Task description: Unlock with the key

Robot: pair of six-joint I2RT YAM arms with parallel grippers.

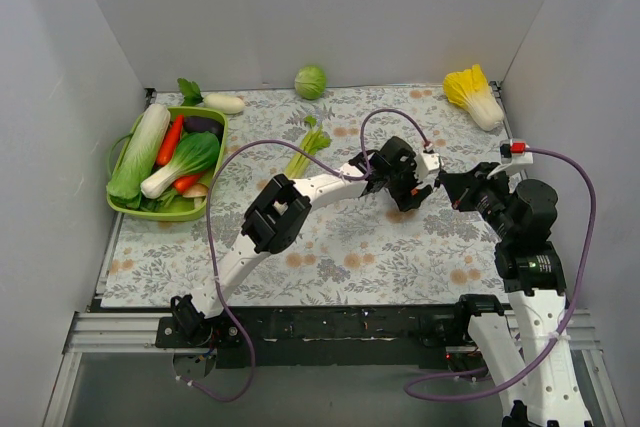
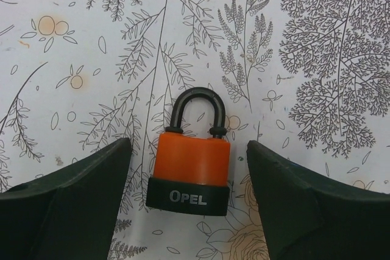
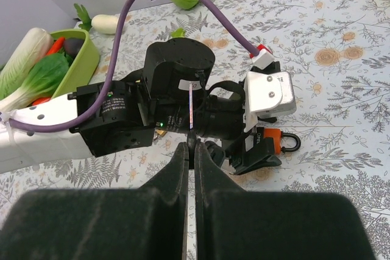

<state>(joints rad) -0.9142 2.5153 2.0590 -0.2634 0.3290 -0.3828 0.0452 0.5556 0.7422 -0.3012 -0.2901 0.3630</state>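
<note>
The orange-and-black padlock (image 2: 189, 168), marked OPEL, lies flat on the flowered cloth with its black shackle closed. My left gripper (image 2: 187, 144) is open and hangs over it, one finger (image 2: 79, 205) on each side, not touching it. The padlock also shows in the right wrist view (image 3: 272, 140), under the left gripper (image 3: 256, 150). My right gripper (image 3: 190, 150) is shut on the key (image 3: 191, 108). Its black head is pinched between the fingertips and its thin silvery blade points away, towards the left arm's wrist. In the top view the left gripper (image 1: 405, 187) and the right gripper (image 1: 450, 187) are close together.
A green basket (image 1: 215, 162) of vegetables stands at the left. A white radish (image 1: 222, 102), a green cabbage (image 1: 310, 80) and a yellow cabbage (image 1: 475, 95) lie along the back. A celery stalk (image 1: 308, 152) lies near the left arm. White walls enclose three sides.
</note>
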